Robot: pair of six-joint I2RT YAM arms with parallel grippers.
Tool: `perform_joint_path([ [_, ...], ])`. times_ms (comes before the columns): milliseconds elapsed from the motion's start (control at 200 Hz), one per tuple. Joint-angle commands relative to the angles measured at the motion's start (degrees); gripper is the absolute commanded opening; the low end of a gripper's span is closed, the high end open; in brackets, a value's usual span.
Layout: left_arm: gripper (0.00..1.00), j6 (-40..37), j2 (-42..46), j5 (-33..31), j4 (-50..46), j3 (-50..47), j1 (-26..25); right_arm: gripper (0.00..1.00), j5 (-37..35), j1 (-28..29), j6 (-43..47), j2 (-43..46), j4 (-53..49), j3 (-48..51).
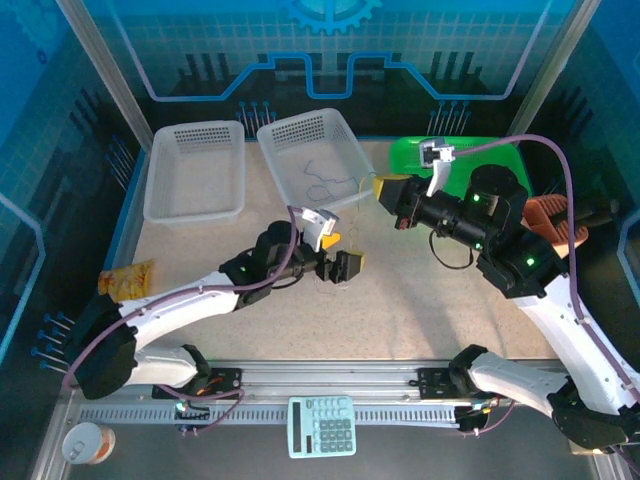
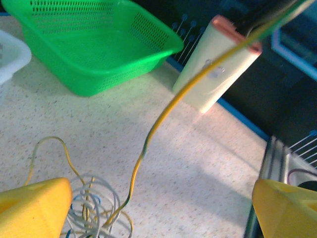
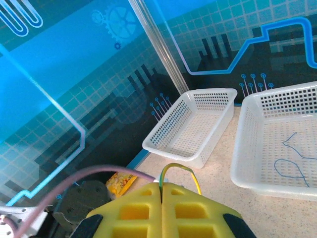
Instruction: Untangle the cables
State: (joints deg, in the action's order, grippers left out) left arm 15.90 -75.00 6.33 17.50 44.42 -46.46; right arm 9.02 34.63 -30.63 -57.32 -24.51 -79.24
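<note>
A tangle of whitish, tan-yellow and blue-grey cables [image 2: 94, 210] lies on the speckled table, just under my left gripper [image 1: 340, 260]. In the left wrist view my left gripper [image 2: 158, 210] is open, its yellow fingers [image 2: 32, 208] far apart, with the tangle by the left finger. One yellow-green cable [image 2: 163, 116] climbs out of the tangle to the upper right. My right gripper [image 3: 162, 191] is shut on that cable, which loops [image 3: 176, 168] out above the pads. It hangs above the table near the right white basket [image 1: 383, 188]. Thin blue cables [image 3: 290, 163] lie in that basket.
Two white baskets [image 1: 195, 170] [image 1: 345, 150] stand at the back, a green basket [image 1: 455, 155] at back right. A cream block with a pink end [image 2: 218, 64] stands beyond the green basket [image 2: 99, 44]. A snack packet [image 1: 127, 278] lies left; a calculator [image 1: 322, 425] and a can [image 1: 85, 443] sit near the front.
</note>
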Motion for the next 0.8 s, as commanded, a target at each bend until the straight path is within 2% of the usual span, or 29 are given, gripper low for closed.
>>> perform_joint_path([
  [0,0.94,-4.15,-1.65,-4.64,3.1,-0.83,-0.98,0.0,1.15,1.24,-0.92,-0.07,2.53,-0.5],
  [135,0.94,-5.19,-4.1,-7.92,5.27,-1.09,-1.27,0.0,1.09,1.69,-1.17,-0.07,2.85,-0.32],
  [320,0.91,-6.26,-8.84,-8.22,6.76,1.39,-1.44,0.0,1.14,2.52,-1.45,-0.07,3.24,-0.21],
  [550,0.78,-6.68,-14.39,-7.48,7.1,3.73,-1.53,0.0,0.83,2.89,-1.21,0.27,3.44,-1.4],
  [790,0.67,-4.9,-15.61,-7.45,9.78,-2.07,-1.53,0.0,-1.26,1.75,1.58,-0.59,2.18,-8.41],
])
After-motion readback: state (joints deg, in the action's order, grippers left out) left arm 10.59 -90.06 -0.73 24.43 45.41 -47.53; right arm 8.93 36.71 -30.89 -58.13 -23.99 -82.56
